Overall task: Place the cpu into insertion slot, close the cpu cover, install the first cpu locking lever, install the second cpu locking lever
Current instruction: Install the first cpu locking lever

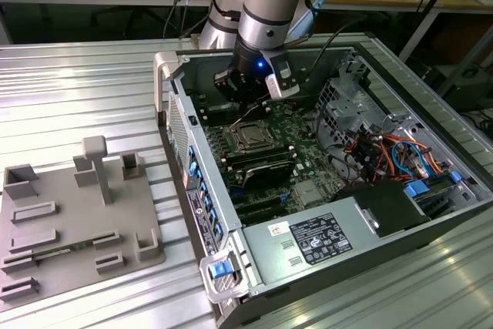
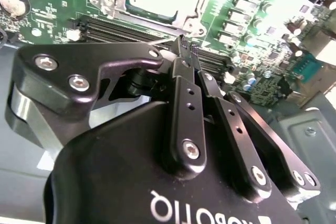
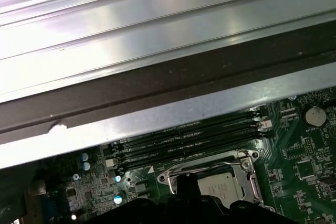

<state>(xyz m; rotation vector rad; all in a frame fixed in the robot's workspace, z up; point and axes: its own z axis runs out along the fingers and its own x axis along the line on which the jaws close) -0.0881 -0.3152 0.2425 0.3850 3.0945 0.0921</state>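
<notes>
— What's on the exterior view's left?
— A grey fixture plate (image 1: 69,221) with raised blocks. It lies on the ribbed metal table (image 1: 77,90), well apart from the work.
— And next along?
— The open computer case (image 1: 179,125). The arm (image 1: 269,5) reaches down into it from the far side. The gripper (image 2: 185,43) is low over the green board (image 1: 296,125), just beside the insertion slot (image 1: 249,136).
— Where's the cpu?
— The cpu (image 3: 220,186) lies flat in that slot, silver top up. The cpu cover (image 3: 205,164) is down around it, its window framing the chip.
— How does the claw stand?
— In the second wrist view its fingers (image 2: 184,82) are pressed together, with nothing visible between them. A thin metal lever (image 2: 157,40) runs up to the tips; whether it touches them I cannot tell.
— Anything beyond the socket?
— Long black memory slots (image 3: 184,140) just beside it. Further to the exterior view's right are the power supply (image 1: 323,238) and a bundle of coloured cables (image 1: 393,152)
</notes>
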